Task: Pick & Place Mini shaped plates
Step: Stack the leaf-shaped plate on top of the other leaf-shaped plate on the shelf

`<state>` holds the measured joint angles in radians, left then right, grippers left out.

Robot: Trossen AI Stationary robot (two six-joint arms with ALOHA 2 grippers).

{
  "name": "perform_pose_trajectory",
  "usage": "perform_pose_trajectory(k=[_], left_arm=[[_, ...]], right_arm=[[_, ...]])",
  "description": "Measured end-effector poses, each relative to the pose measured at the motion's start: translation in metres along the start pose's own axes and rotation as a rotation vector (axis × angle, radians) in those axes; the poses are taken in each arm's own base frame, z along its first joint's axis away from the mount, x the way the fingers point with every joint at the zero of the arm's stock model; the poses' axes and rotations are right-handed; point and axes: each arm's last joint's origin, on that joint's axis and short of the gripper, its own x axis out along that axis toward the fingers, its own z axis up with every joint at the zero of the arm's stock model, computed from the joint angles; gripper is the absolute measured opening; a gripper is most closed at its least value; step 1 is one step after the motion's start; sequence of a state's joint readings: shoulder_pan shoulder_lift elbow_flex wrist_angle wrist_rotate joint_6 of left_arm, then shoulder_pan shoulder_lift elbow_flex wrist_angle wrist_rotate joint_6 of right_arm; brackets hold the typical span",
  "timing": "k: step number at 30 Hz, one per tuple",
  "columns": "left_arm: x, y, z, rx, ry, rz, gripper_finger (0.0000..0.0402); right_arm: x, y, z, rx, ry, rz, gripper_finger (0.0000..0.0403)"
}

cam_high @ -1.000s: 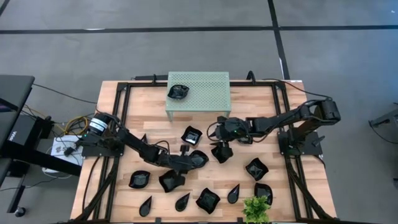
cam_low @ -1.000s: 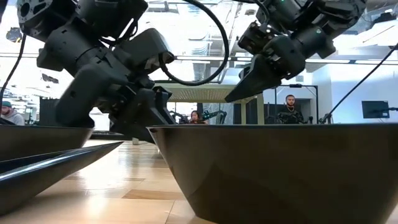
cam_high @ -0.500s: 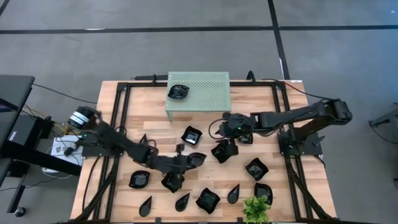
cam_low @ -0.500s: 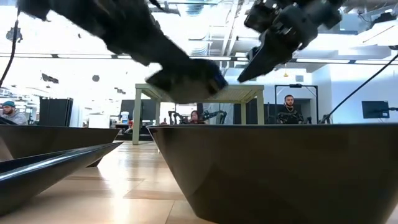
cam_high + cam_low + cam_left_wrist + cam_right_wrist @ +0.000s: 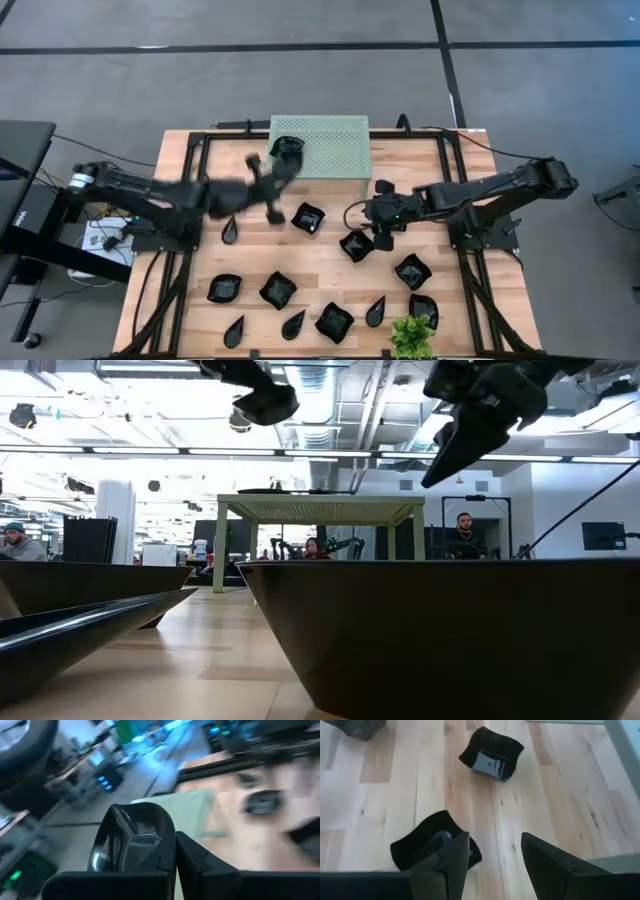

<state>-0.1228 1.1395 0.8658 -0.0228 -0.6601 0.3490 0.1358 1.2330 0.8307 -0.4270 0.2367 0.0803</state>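
- Table (image 5: pixel 330 270): wooden top with a black frame, filling the centre of the high view. A pale green perforated stand (image 5: pixel 330 140) sits at its upper middle, and one black dish (image 5: pixel 290 148) rests on the stand's left part.
- Left gripper (image 5: pixel 262 180): held above the table, just left of the stand's lower left corner in the high view, heavily blurred. In the left wrist view the fingers (image 5: pixel 195 860) are pressed together, pinching the rim of a glossy black plate (image 5: pixel 132 837) that stands up in front of them.
- Right gripper (image 5: pixel 383 228): well above the table, right of centre in the high view. The right wrist view shows the fingers (image 5: pixel 452 857) part open with nothing between them. A wavy-edged square plate (image 5: pixel 427 845) lies on the wood under and beside one fingertip; the fingertip does not touch it. A second square plate (image 5: pixel 491 754) lies apart, in the upper middle of that view.
- Remaining mini shaped plates: spread over the lower half of the table in the high view, including a square one (image 5: pixel 308 216) below the stand, a square one (image 5: pixel 413 271) at lower right and a teardrop one (image 5: pixel 230 231) at left.
- Small green plant (image 5: pixel 412 335): at the table's lower right edge.
- Low view: large dark dish (image 5: pixel 450 630) fills the foreground; people sit in the room behind.
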Motion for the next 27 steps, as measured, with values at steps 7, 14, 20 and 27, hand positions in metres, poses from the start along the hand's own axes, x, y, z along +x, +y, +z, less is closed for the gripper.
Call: perform_pose_trajectory(k=[7, 14, 20, 27], left_arm=[[0.032, 0.055, -0.042, -0.055, 0.058, -0.073, 0.0007], [0.047, 0.063, -0.072, -0.056, 0.145, -0.08, 0.0008], [0.052, 0.059, -0.081, 0.007, 0.126, -0.075, 0.001], [0.06, 0.055, -0.089, 0.091, 0.12, -0.05, 0.0036]], right_arm=[[-0.001, 0.0, 0.0, -0.001, -0.003, 0.001, 0.0175], [0.009, 0.002, -0.001, -0.006, 0.017, -0.001, 0.0175], [0.013, 0.001, -0.001, -0.028, 0.028, -0.008, 0.0175], [0.014, -0.002, 0.0, -0.025, 0.019, -0.014, 0.0175]])
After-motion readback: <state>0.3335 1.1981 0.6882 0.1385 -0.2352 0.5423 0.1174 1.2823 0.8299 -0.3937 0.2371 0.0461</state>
